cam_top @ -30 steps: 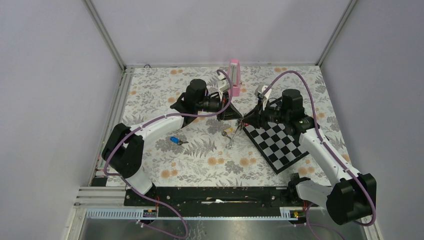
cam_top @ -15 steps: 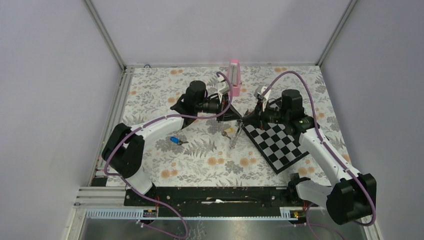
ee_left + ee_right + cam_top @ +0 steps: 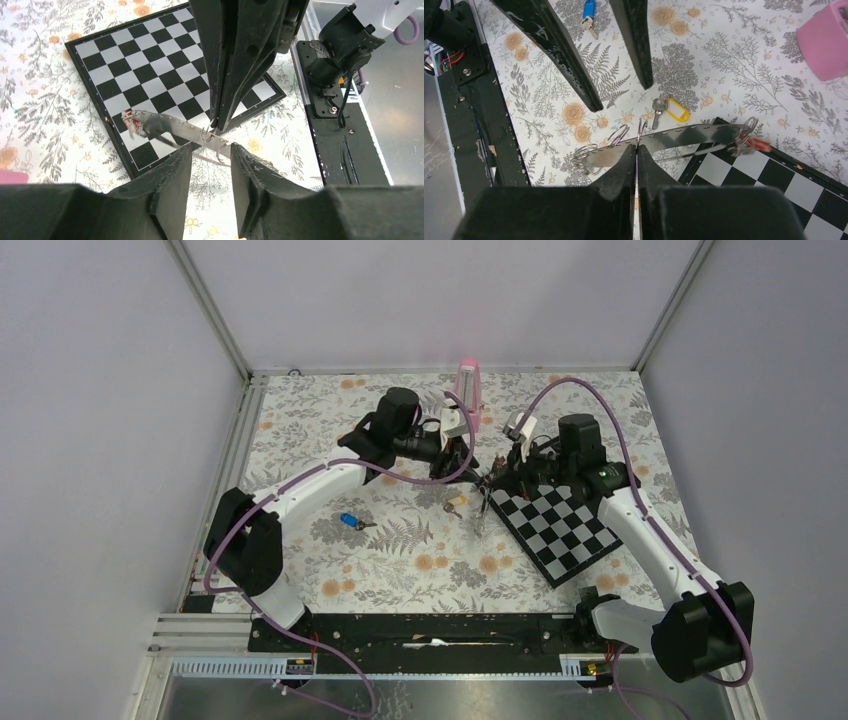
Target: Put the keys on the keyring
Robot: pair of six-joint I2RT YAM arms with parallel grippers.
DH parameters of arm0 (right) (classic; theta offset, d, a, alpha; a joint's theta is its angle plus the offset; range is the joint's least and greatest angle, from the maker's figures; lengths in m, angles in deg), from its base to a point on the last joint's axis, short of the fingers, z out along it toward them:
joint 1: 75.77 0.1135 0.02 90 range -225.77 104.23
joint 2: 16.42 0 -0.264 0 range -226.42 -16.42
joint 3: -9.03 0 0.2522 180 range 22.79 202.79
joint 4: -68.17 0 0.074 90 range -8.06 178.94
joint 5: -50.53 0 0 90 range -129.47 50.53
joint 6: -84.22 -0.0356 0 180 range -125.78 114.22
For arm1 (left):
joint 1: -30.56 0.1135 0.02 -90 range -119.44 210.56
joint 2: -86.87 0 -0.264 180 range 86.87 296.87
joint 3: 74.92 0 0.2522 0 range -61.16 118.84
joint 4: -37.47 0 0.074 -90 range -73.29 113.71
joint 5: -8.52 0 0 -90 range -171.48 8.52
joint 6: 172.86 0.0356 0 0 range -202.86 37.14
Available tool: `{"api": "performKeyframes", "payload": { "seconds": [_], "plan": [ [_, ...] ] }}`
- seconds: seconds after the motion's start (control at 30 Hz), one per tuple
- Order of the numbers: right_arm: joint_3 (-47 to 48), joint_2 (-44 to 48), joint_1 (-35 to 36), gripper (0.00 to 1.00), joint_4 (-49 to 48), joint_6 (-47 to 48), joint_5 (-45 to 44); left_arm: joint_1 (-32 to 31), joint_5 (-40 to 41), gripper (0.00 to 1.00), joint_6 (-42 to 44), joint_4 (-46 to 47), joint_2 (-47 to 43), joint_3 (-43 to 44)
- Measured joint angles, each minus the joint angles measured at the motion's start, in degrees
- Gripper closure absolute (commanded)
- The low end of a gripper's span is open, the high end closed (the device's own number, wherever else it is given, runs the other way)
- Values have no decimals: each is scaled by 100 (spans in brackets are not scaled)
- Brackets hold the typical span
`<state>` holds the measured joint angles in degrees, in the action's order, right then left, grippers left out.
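The keyring (image 3: 684, 136) is a grey strap with silver rings (image 3: 618, 135) and a small red piece (image 3: 758, 144). It hangs level above the table, and my right gripper (image 3: 636, 150) is shut on a ring at the strap's middle. My left gripper (image 3: 210, 150) is open, its fingertips both on the same side of the strap (image 3: 172, 129) and apart from it. Below on the table lies the yellow-headed key (image 3: 672, 109), seen from above as a yellow key (image 3: 456, 502). The blue-headed key (image 3: 350, 521) lies further left.
A checkerboard (image 3: 560, 530) lies under and to the right of the right gripper (image 3: 490, 478). A pink block (image 3: 466, 385) stands at the back, just behind the left gripper (image 3: 468, 462). Walls close in the flowered table.
My left gripper has opened and let go of the keyring. My right gripper has shut on a ring, and the strap hangs from it.
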<state>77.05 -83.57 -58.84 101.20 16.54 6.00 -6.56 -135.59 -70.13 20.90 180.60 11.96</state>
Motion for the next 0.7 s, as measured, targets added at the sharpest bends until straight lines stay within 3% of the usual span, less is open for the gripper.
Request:
{"api": "performKeyframes", "payload": {
  "seconds": [0.4, 0.7],
  "plan": [
    [2, -79, 70, 100, 173, 50, 103, -72, -352, 57, 1001, -533, 389, 271],
    [0, -96, 70, 100, 181, 59, 219, -122, -472, 68, 1172, -710, 640, 592]
  ]
}}
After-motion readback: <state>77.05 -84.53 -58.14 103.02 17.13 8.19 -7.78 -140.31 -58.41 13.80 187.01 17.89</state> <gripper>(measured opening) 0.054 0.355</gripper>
